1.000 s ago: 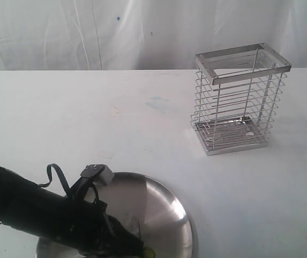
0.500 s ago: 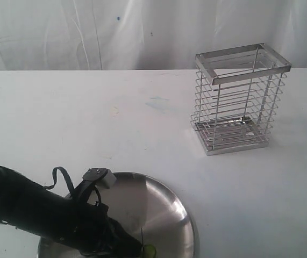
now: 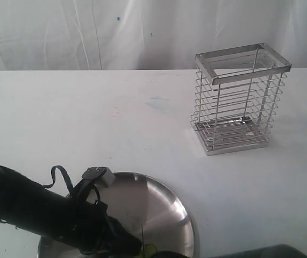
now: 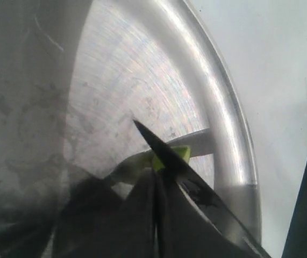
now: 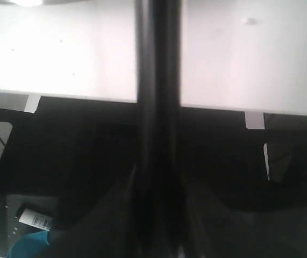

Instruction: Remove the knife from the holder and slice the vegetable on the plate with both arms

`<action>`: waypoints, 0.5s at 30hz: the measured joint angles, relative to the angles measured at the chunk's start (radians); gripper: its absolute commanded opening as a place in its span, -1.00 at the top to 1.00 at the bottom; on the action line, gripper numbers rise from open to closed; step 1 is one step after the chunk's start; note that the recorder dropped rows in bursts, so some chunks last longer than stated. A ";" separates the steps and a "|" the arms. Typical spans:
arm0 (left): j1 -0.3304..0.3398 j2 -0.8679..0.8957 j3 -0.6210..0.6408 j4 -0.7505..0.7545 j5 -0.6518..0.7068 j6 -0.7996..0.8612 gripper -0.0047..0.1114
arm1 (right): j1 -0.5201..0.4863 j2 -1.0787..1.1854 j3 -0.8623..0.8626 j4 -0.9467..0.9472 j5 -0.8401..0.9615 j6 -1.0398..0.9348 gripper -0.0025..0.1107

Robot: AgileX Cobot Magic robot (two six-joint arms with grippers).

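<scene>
Reaching over the near part of the large round stainless-steel plate (image 4: 223,118), the left end effector (image 4: 154,196) is seen with its dark fingers pressed together on the slim kitchen knife (image 4: 166,156) with a narrow dark blade. The pointed blade is seen across the small green vegetable piece (image 4: 182,152), which lies on the plate close to its rim. The right end effector (image 5: 157,80) is shown only as a dark blur, so its state cannot be told. Farther back on the white tabletop (image 3: 88,107), well apart from the plate, the tall steel-wire holder (image 3: 239,102) is stood upright.
</scene>
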State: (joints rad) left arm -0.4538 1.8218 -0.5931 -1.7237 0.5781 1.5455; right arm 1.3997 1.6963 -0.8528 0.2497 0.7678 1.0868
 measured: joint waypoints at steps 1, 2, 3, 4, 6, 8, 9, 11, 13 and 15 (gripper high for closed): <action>0.007 -0.009 0.000 0.000 0.000 0.000 0.92 | 0.000 -0.004 -0.002 -0.007 0.000 0.002 0.96; 0.017 -0.026 0.000 0.002 0.001 -0.005 0.92 | 0.000 -0.010 -0.002 -0.012 0.000 0.003 0.96; 0.030 -0.049 0.000 0.004 0.001 -0.012 0.92 | 0.000 -0.012 -0.002 -0.017 0.002 0.003 0.96; 0.042 -0.068 0.000 0.006 0.001 -0.021 0.92 | 0.000 -0.016 -0.002 -0.022 0.002 0.001 0.96; 0.073 -0.118 0.000 0.013 -0.001 -0.041 0.92 | 0.000 -0.017 -0.004 -0.022 0.002 0.001 0.96; 0.098 -0.160 0.000 0.016 0.016 -0.056 0.92 | 0.000 -0.017 -0.004 -0.024 0.002 0.001 0.96; 0.107 -0.175 0.000 0.016 0.042 -0.060 0.92 | 0.000 -0.017 -0.004 -0.024 0.002 0.001 0.96; 0.109 -0.191 0.000 0.023 0.111 -0.065 0.92 | 0.000 -0.017 -0.004 -0.029 0.002 0.001 0.96; 0.100 -0.197 0.000 0.049 0.161 -0.067 0.92 | 0.000 -0.017 -0.004 -0.047 0.002 0.006 0.96; 0.084 -0.197 0.002 0.070 0.156 -0.067 0.92 | 0.000 -0.017 -0.004 -0.073 0.006 0.029 0.96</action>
State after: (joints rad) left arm -0.3693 1.6244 -0.5913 -1.6532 0.7339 1.4785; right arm 1.3997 1.6792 -0.8573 0.1765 0.7738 1.1155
